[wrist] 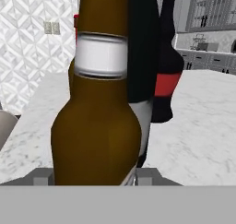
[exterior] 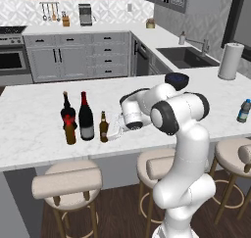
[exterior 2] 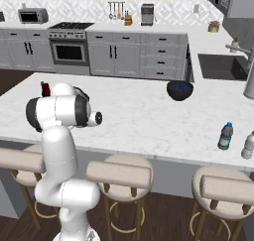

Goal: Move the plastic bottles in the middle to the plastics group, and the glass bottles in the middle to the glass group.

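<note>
Beer bottle (wrist: 97, 126) upright, neck up, end effector (exterior: 112, 132) clamped.

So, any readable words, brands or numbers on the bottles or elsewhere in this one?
None can be read.
Beer bottle: white neck band, blank.
Tall wine bottle: pale label, too small to read.
Dark bottle: red label, no legible text.
Plastic bottle: teal label, too small to read.
Appliances along the back counter: no legible markings.
</note>
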Robot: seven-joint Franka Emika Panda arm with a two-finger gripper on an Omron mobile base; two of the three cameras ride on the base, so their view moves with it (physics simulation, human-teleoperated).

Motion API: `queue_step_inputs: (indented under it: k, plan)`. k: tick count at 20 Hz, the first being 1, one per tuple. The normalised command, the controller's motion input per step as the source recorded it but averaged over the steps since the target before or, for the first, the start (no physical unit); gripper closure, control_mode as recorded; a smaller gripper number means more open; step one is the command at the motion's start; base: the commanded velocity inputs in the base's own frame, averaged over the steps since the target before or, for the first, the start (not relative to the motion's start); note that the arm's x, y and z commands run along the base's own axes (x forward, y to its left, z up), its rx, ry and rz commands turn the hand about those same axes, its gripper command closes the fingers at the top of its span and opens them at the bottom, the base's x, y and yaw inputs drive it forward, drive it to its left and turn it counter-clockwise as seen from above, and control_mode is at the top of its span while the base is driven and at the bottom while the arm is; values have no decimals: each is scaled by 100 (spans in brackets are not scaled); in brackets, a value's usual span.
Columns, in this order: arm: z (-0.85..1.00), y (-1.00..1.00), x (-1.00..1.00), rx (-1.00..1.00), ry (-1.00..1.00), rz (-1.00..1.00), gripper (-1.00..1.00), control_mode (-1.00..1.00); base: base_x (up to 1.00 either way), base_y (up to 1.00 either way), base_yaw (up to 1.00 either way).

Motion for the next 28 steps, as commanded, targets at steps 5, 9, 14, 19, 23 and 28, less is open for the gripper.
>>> queue_step_inputs:
  k: [5, 9, 14, 19, 23, 28]
  plan:
    - [-34, -1, -1, 0, 0, 0, -100, -100, 0, 0, 0]
    - [-21, -5, -3, 0, -3, 0, -100, -100, 0, 0, 0]
    - [-7, -10, -3, 0, -7, 0, -100, -100, 0, 0, 0]
    - [0, -20, -6, 0, -5, 0, -100, -100, 0, 0, 0]
    - [0, -15, -13, 0, -4, 0, -100, -100, 0, 0, 0]
    - [7, -5, -14, 0, 0, 0, -100, -100, 0, 0, 0]
